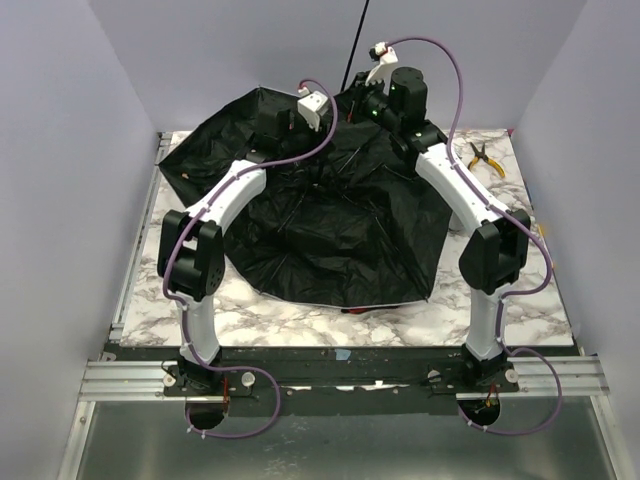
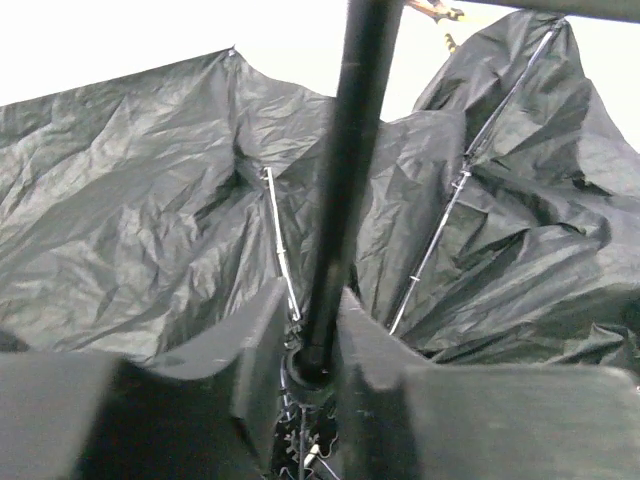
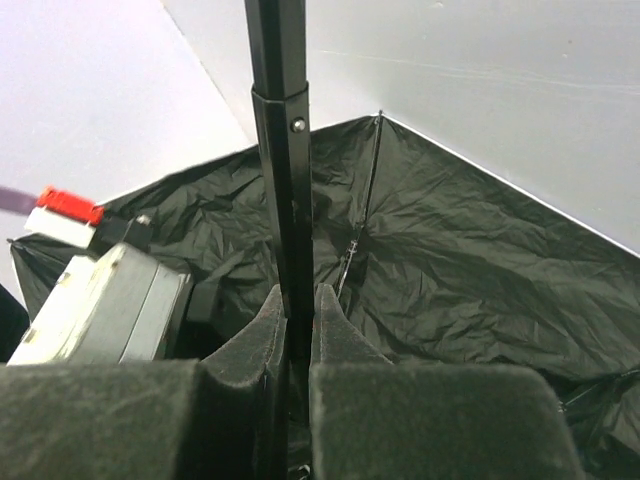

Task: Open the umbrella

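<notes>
The umbrella (image 1: 330,230) lies spread on the marble table with its black inside facing up. Its thin black shaft (image 1: 356,45) rises at the back. My left gripper (image 1: 285,125) sits low at the hub. In the left wrist view the left gripper (image 2: 312,330) has its fingers on both sides of the shaft (image 2: 345,180), just above the runner ring (image 2: 305,375), and metal ribs (image 2: 280,240) fan out behind. My right gripper (image 1: 378,100) is higher up. In the right wrist view the right gripper (image 3: 297,305) is shut tight on the shaft (image 3: 285,150). The handle is out of view.
Yellow-handled pliers (image 1: 485,158) lie at the table's back right. A small red thing (image 1: 360,311) peeks from under the canopy's near edge. Pale walls enclose the table on three sides. The left arm's wrist camera (image 3: 100,310) is close to the right gripper.
</notes>
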Available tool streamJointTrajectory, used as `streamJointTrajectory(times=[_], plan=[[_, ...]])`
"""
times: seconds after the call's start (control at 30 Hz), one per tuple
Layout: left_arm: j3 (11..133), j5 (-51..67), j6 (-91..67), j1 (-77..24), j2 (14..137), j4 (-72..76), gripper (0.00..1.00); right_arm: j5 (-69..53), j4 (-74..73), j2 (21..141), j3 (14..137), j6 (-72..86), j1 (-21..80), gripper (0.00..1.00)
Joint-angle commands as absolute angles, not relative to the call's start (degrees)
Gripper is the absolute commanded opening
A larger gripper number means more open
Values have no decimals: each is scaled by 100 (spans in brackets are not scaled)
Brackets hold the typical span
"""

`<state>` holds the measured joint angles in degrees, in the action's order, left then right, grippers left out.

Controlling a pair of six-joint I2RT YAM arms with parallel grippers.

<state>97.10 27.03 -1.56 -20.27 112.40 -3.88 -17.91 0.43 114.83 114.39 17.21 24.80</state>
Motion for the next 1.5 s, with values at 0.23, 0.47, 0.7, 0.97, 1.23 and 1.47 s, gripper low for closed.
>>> streamJointTrajectory(times=[0.23,0.47,0.7,0.97,1.23,1.47], plan=[[9160,2835,693,-1905,10639,-1192,0,-2418,1944,9574,10045,1928,2329,1],[10009,2952,1266,-1907,10091,-1479,0,-2605,1724,8421,8204,1588,2330,50],[10813,2810,2147,-1898,9717,-1910,0,-2030,874,7206,7046,1161,2329,85],[11156,2690,4396,-1898,9068,-2245,0,-719,-816,6577,6911,1517,1612,91],[10248,2619,8100,-1951,8121,-2019,0,-3822,-1976,7154,8478,1985,536,92],[10104,2105,9915,-1848,8133,-1824,0,-5409,-4052,7918,10145,1326,549,93]])
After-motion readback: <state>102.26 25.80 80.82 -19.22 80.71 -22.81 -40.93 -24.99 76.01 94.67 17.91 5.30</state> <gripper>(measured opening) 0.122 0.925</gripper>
